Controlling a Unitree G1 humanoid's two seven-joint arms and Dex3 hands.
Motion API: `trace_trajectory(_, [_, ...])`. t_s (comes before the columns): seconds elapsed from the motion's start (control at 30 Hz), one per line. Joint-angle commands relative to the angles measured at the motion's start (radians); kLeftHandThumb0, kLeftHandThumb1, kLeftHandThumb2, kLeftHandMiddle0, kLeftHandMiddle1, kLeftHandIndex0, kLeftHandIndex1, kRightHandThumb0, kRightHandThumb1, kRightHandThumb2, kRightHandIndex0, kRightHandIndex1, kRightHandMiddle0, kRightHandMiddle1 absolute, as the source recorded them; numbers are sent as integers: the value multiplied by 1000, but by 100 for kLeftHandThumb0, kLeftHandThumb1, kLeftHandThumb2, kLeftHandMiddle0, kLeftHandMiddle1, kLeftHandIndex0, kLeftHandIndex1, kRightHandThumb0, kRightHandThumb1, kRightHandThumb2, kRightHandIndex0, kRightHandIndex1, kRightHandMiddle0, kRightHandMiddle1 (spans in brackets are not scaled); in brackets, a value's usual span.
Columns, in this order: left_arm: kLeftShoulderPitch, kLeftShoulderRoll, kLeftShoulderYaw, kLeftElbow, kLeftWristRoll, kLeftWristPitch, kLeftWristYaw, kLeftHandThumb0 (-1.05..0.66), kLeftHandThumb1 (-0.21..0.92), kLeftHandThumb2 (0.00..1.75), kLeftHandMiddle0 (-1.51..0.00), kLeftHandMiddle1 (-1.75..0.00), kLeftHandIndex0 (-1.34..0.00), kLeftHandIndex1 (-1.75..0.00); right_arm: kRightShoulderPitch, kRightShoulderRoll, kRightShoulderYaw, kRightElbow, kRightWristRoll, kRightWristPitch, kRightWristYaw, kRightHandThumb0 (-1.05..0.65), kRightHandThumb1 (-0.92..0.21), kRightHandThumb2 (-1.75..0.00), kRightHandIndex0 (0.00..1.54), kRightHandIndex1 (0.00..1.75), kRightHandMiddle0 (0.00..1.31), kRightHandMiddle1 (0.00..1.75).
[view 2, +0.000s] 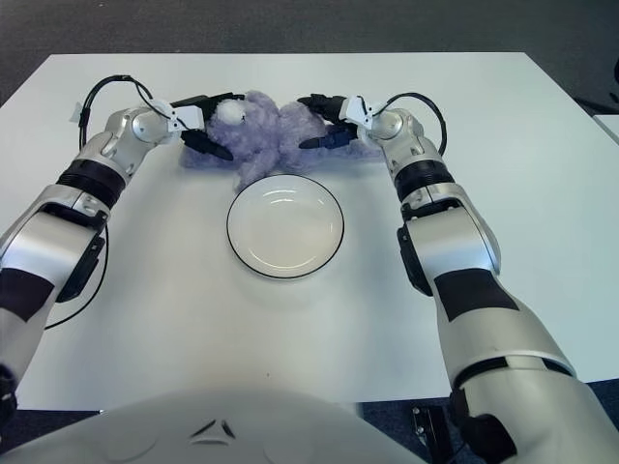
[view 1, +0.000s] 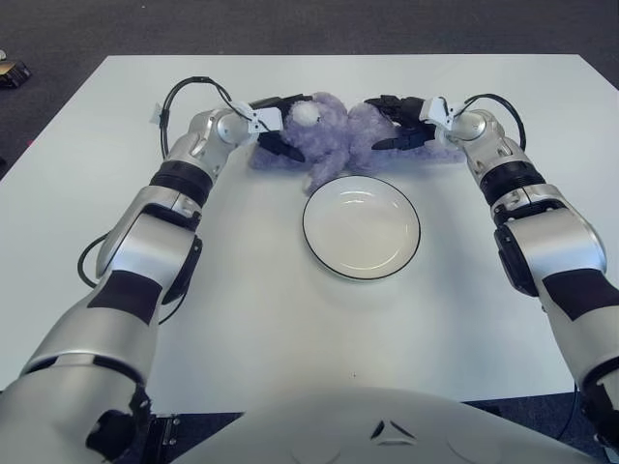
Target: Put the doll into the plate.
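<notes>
A fluffy purple doll [view 1: 334, 137] with a white patch lies on the white table, just behind a white plate [view 1: 361, 228] with a dark rim. The plate holds nothing. My left hand [view 1: 279, 123] is against the doll's left side, its dark fingers spread above and below the plush. My right hand [view 1: 392, 123] mirrors it on the doll's right side, fingers also spread around the fur. The doll sits on the table between the two hands.
The white table [view 1: 290, 319] stretches wide around the plate. Black cables loop off both wrists [view 1: 184, 87]. Dark carpet lies past the far edge, with a small object [view 1: 12, 72] on the floor at far left.
</notes>
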Motion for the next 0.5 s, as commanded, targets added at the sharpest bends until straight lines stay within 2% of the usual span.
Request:
trace_trajectory(0.0, [-15, -7, -12, 22, 15, -9, 1, -75, 81, 0, -44, -7, -37, -11, -24, 4, 11, 15, -19, 15, 22, -88, -92, -21, 7, 2, 16, 8])
trace_trajectory(0.3, [-24, -11, -12, 44, 13, -21, 4, -72, 82, 0, -52, -12, -43, -15, -43, 4, 33, 36, -37, 57, 88, -85, -92, -24, 12, 3, 23, 10])
trace_trajectory(0.37, [-26, -13, -11, 47, 11, -22, 3, -72, 82, 0, -47, -28, -41, -24, -49, 4, 45, 45, -51, 66, 104, -85, -92, -24, 15, 3, 24, 10])
trace_trajectory(0.47, [-26, -15, -9, 50, 8, -24, 2, -71, 83, 0, -29, -74, -29, -62, -56, 4, 63, 54, -67, 83, 124, -85, -92, -26, 24, 3, 25, 8])
